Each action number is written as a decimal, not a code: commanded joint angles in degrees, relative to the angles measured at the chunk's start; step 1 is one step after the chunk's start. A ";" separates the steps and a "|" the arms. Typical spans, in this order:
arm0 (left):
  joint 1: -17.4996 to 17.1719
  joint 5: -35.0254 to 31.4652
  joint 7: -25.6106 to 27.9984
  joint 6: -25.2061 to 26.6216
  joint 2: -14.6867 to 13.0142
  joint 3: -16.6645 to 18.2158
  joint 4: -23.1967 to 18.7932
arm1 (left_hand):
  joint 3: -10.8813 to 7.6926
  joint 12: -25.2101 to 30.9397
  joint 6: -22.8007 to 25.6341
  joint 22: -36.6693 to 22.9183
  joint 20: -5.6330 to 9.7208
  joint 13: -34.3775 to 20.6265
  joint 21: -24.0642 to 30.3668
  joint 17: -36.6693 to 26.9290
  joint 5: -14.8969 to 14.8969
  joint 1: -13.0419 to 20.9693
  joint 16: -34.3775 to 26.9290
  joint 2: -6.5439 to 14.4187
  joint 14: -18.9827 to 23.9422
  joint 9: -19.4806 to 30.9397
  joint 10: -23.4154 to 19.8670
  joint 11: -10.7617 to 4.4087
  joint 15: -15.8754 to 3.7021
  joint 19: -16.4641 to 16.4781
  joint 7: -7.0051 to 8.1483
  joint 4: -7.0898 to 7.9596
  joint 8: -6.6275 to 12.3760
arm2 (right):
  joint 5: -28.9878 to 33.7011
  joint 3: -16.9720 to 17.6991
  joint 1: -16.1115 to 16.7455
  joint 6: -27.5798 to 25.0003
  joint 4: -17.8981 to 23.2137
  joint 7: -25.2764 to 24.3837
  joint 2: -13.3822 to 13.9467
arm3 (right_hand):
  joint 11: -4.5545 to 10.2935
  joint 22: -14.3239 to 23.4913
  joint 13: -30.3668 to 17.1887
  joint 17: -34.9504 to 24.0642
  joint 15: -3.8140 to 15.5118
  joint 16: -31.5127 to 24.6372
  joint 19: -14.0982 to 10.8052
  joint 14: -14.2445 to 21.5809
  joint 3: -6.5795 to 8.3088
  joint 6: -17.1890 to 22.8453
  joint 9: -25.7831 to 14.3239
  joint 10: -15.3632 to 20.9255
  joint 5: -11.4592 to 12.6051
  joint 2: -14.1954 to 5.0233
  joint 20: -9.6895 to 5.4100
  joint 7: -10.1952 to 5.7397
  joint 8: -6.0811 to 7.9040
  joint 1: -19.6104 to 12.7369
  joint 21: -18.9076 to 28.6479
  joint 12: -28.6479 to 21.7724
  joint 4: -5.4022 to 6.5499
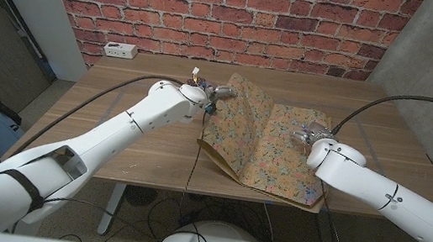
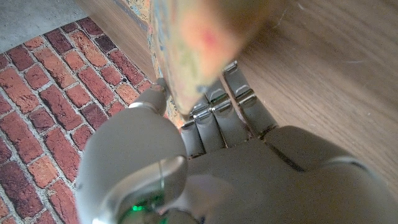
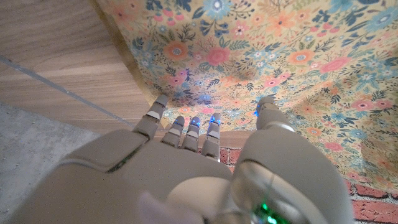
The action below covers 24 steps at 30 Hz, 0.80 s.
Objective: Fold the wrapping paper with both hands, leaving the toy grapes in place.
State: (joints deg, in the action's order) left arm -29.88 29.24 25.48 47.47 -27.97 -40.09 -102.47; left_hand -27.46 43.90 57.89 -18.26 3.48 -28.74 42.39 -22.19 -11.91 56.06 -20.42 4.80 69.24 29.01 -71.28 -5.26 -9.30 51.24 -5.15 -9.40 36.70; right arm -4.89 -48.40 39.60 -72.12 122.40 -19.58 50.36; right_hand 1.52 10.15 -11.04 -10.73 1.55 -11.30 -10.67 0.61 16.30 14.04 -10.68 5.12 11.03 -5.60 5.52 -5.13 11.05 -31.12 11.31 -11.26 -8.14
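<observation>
The floral wrapping paper (image 1: 264,145) lies at the table's middle, bent into a shallow trough. My left hand (image 1: 218,96) holds its far left corner raised off the wood. In the left wrist view the blurred paper (image 2: 199,37) sits pinched between the thumb and fingers of that hand (image 2: 205,155). My right hand (image 1: 315,141) is at the paper's right edge. In the right wrist view, the thumb of that hand (image 3: 205,162) lies on the printed side of the paper (image 3: 280,56), with the fingertips at the lifted edge.
The wooden table (image 1: 137,84) has bare wood left of the paper and along the back. A white socket box (image 1: 120,51) sits at the back left edge. A brick wall (image 1: 215,10) stands behind, and a black cable (image 1: 406,101) arcs over the right side.
</observation>
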 commanded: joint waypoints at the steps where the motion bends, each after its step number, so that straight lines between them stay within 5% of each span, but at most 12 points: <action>1: 2.20 -8.69 1.64 7.70 -3.05 -3.27 -6.92 | 0.34 0.93 0.54 -0.28 0.06 -0.55 0.71 -0.66 -0.50 2.02 -0.30 1.13 1.88 0.84 0.70 -0.17 -1.37 -0.49 -0.92 -0.05 0.69 | 0.03 -1.37 -0.87 -0.04 -1.42 1.20 -0.79 | -0.04 0.04 -0.11 -0.11 0.43 -0.42 -0.31 0.53 0.30 0.67 -0.11 0.73 0.42 0.01 0.09 -0.03 0.36 -0.93 0.28 -0.31 -0.55; 24: 10.20 -29.11 2.12 23.28 -3.79 -17.26 -13.90 | 1.00 2.87 0.96 -0.66 0.00 -0.94 3.13 -2.81 -1.10 2.70 -0.04 0.73 2.60 1.17 1.00 -0.16 -1.87 -2.74 -0.55 0.10 1.10 | 1.29 -2.80 -1.54 1.77 -1.59 2.01 -1.16 | 0.11 0.03 -0.10 -0.03 0.44 -0.40 -0.63 0.78 0.50 1.02 -0.10 0.85 0.43 0.03 0.09 -0.02 0.31 -1.90 0.33 -0.26 -0.87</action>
State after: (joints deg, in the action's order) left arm -23.69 8.33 28.40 63.60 -31.72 -51.08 -113.67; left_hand -26.89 46.28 57.90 -18.77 3.59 -29.36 45.09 -24.67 -12.79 57.32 -20.42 5.02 69.53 30.10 -70.83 -4.82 -9.00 49.09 -5.14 -9.33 37.61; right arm -4.14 -50.94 38.11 -71.27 120.66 -17.90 49.11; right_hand 1.44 10.15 -11.04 -10.64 1.85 -11.30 -10.65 0.92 16.78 14.65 -10.68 5.64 11.26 -5.82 5.53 -5.12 11.05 -32.38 11.31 -11.26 -8.62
